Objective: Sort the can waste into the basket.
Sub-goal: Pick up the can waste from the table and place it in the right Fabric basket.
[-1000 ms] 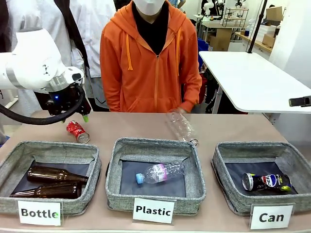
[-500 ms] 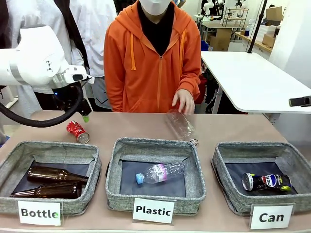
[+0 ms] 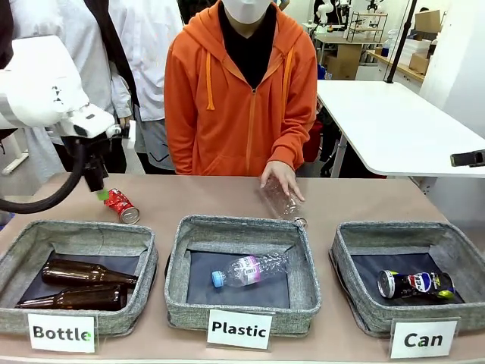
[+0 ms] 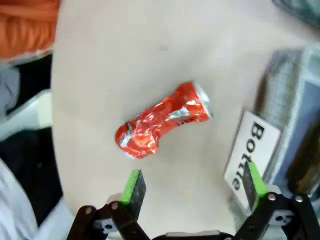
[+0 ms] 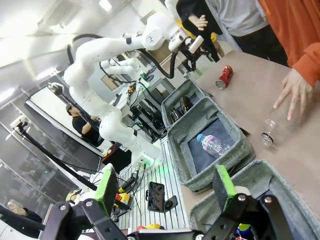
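- Three white signs front three grey baskets: "Plastic" (image 3: 239, 328) on the middle basket (image 3: 241, 225), "Bottle" (image 3: 61, 333) on the basket to its left (image 3: 83, 229), and "Can" (image 3: 423, 339) on the Can basket (image 3: 409, 230) to its right.
- The dark can (image 3: 415, 284) lies on its side in the Can basket and shows a Pepsi logo.
- The red can (image 3: 121, 205), crushed, lies on the desk (image 3: 212, 193) beyond and left of the middle basket; its crumpled print cannot be read.
- The left tool (image 4: 194, 182) hangs over the red can with its fingers apart and nothing between them.
- In the left wrist view the "Bottle" sign stands sideways, its end covered by a finger.
- The right tool (image 5: 165, 182) has its fingers apart and holds nothing.
- A clear bottle (image 3: 250, 269) lies in the middle basket; its label is too small to read.
- Behind the middle basket, a person's hand (image 3: 282, 178) rests on another clear bottle (image 3: 284, 201), partly covering it.
- Two brown bottles (image 3: 83, 273) lie in the left basket, with no label legible.
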Robot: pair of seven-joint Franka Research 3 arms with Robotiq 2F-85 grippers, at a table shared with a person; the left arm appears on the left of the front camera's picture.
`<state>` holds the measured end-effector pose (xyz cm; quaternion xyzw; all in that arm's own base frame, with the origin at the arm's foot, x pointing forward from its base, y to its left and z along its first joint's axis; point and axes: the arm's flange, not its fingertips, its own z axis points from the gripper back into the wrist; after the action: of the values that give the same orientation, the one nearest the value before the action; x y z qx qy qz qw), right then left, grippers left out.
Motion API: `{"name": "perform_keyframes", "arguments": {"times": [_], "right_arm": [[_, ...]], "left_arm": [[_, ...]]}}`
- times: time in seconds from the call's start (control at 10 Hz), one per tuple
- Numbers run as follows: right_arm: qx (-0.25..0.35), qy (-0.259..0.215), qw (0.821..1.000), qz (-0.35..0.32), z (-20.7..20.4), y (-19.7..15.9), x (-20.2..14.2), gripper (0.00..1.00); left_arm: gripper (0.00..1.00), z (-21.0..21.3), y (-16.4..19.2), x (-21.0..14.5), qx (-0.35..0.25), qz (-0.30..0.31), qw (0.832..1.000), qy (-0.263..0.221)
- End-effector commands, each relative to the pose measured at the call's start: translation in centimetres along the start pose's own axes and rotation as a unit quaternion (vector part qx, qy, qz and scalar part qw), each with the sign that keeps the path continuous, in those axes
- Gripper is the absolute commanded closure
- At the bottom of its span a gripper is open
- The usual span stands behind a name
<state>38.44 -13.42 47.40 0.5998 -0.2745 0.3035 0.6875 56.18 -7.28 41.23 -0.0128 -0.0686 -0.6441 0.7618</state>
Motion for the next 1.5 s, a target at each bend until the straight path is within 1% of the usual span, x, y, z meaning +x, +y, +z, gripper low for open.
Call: {"name": "perform_keyframes", "arguments": {"times": [0.0,0.1,0.2,0.3,0.4,0.5,0.6,0.7,0.8,0.9,1.0,1.1,1.2,1.3,1.4], "right_arm": [[0.005,0.007,1.0,0.007,0.2,0.2,-0.1,0.0],[0.005,0.007,1.0,0.007,0.2,0.2,-0.1,0.0],[0.005,0.007,1.0,0.007,0.2,0.2,-0.1,0.0],[0.005,0.007,1.0,0.007,0.2,0.2,-0.1,0.0],[0.005,0.007,1.0,0.007,0.2,0.2,-0.1,0.0],[0.005,0.007,1.0,0.007,0.2,0.2,-0.1,0.0],[0.005,0.007,1.0,0.007,0.2,0.2,-0.1,0.0],[0.005,0.007,1.0,0.007,0.2,0.2,-0.1,0.0],[0.005,0.007,1.0,0.007,0.2,0.2,-0.1,0.0],[0.005,0.007,1.0,0.007,0.2,0.2,-0.1,0.0],[0.005,0.007,1.0,0.007,0.2,0.2,-0.1,0.0],[0.005,0.007,1.0,0.007,0.2,0.2,-0.1,0.0],[0.005,0.007,1.0,0.007,0.2,0.2,-0.1,0.0],[0.005,0.007,1.0,0.007,0.2,0.2,-0.1,0.0],[0.005,0.007,1.0,0.007,0.2,0.2,-0.1,0.0]], "left_arm": [[0.0,-0.2,-0.7,-0.7,0.007,-0.511,0.859,0.024],[0.0,-0.3,-0.7,0.2,0.002,-0.578,0.815,0.042],[0.0,-0.3,-0.4,0.8,-0.017,-0.651,0.757,0.061],[0.0,-0.1,0.2,1.1,-0.026,-0.696,0.715,0.057],[0.0,0.1,0.6,1.3,-0.022,-0.731,0.68,0.059],[0.0,0.2,0.8,1.8,-0.016,-0.754,0.655,0.043],[0.0,0.5,0.9,2.1,-0.014,-0.76,0.65,0.022],[0.0,1.0,1.0,2.6,-0.028,-0.724,0.689,-0.028],[0.0,0.1,0.2,2.7,-0.041,-0.555,0.83,0.04],[0.0,0.1,0.2,2.7,-0.041,-0.555,0.83,0.04],[0.0,0.6,0.4,3.1,-0.033,-0.625,0.78,0.028],[0.0,-0.3,0.6,2.3,-0.013,-0.574,0.818,0.026],[0.0,-1.0,1.1,1.1,-0.006,-0.54,0.841,-0.007],[0.0,-2.3,1.5,0.2,-0.003,-0.519,0.855,-0.018],[0.0,-4.0,1.9,-0.3,-0.019,-0.502,0.865,-0.017]]}}
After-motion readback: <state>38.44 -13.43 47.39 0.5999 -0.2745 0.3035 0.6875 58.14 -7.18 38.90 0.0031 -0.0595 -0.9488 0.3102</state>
